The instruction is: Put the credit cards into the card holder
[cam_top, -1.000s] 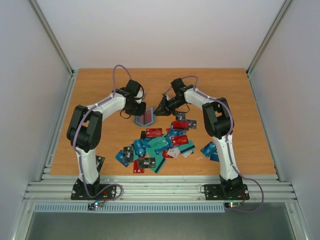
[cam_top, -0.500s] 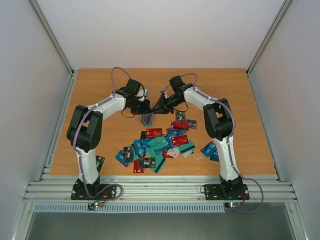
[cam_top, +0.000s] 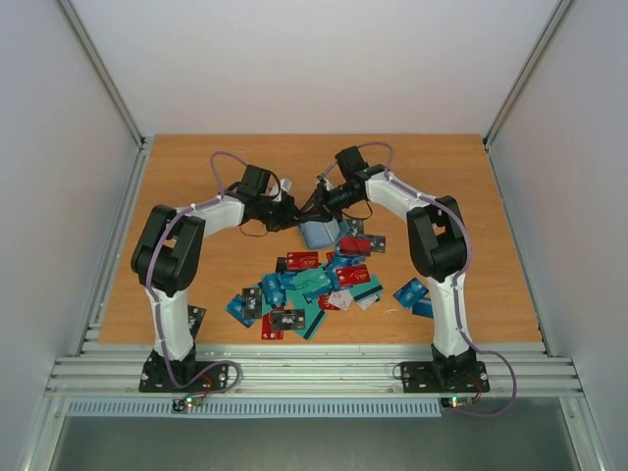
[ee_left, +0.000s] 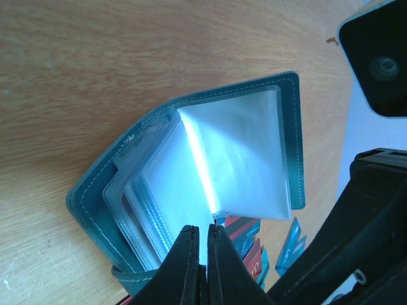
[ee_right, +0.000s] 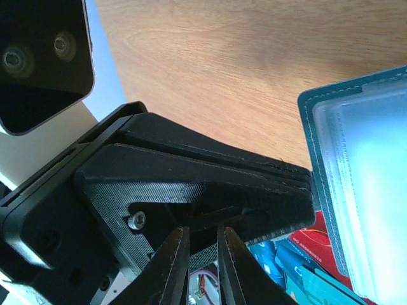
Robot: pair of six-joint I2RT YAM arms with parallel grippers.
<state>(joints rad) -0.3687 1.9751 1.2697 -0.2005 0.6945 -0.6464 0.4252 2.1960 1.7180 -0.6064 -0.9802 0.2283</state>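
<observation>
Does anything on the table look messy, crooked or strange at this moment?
The credit cards lie in a disorderly heap, overlapping at all angles, with a few lying apart. The card holder is splayed open, its clear sleeves fanned out unevenly. No damage shows.

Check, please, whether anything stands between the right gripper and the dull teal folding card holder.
Yes. In the right wrist view the black left gripper lies across, just ahead of the right gripper; the open dull teal folding card holder shows beside its tip.
</observation>
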